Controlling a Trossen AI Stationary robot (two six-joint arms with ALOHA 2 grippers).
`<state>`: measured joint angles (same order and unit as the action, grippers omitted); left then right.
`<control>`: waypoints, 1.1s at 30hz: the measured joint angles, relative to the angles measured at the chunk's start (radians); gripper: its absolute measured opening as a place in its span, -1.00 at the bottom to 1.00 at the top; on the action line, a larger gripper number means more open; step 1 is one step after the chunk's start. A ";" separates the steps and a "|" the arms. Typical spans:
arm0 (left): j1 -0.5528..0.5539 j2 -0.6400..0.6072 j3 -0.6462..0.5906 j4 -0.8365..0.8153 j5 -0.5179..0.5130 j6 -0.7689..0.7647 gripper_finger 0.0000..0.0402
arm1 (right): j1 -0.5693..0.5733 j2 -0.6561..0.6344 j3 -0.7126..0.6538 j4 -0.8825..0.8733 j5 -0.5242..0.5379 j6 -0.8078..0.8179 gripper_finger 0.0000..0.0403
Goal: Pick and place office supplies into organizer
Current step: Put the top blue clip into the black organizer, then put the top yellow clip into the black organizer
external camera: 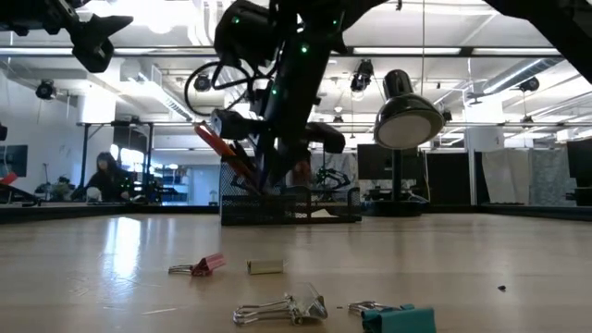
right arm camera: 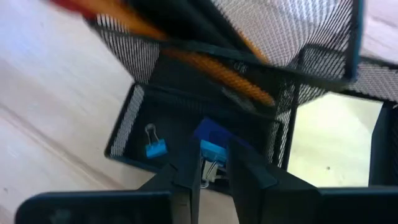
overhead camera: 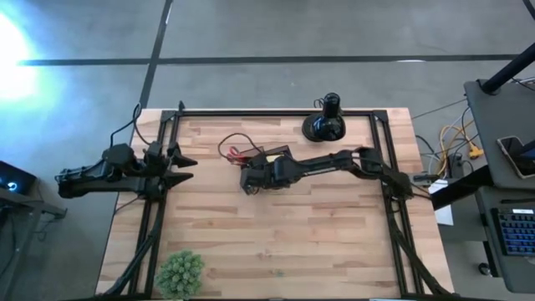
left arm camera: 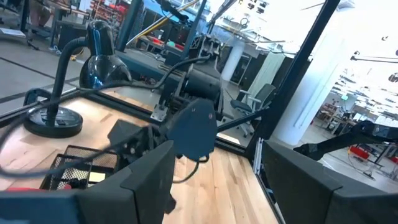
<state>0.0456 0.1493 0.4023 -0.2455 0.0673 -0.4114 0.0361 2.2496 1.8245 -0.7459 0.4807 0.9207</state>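
The organizer [right arm camera: 186,106] is a black mesh desk box near the table's middle [overhead camera: 269,156]. Its tall cup holds red-handled scissors [external camera: 217,145] and an orange pencil [right arm camera: 217,68]. Its low tray holds a blue binder clip [right arm camera: 155,148], and a yellow sticky pad [right arm camera: 336,137] lies in a side compartment. My right gripper [right arm camera: 214,171] hangs over the low tray [overhead camera: 249,180], shut on a second blue binder clip [right arm camera: 213,150]. My left gripper [overhead camera: 182,165] waits open and empty at the table's left edge [left arm camera: 230,193]. My right gripper pinches the blue binder clip by its silver wire handles [right arm camera: 211,174], between the two fingers [right arm camera: 186,168]. The fingers come from above, pointing down. The clip's blue body sticks out beyond the fingertips, just over the tray floor; whether it rests there I cannot tell.
Loose clips lie on the near part of the table: a pink one [external camera: 203,266], a small yellow piece [external camera: 265,266], a silver clip [external camera: 287,310] and a teal one [external camera: 400,320]. A black desk lamp [overhead camera: 326,121] stands behind the organizer. A green plant ball [overhead camera: 180,272] sits near-left.
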 joint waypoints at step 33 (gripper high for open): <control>0.000 0.006 0.000 -0.006 -0.003 -0.002 0.13 | 0.183 0.012 0.185 -0.214 -0.265 0.119 0.11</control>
<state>0.0452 0.1551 0.4023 -0.2512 0.0643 -0.4137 0.2191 2.2620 2.0095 -0.9601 0.2161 1.0394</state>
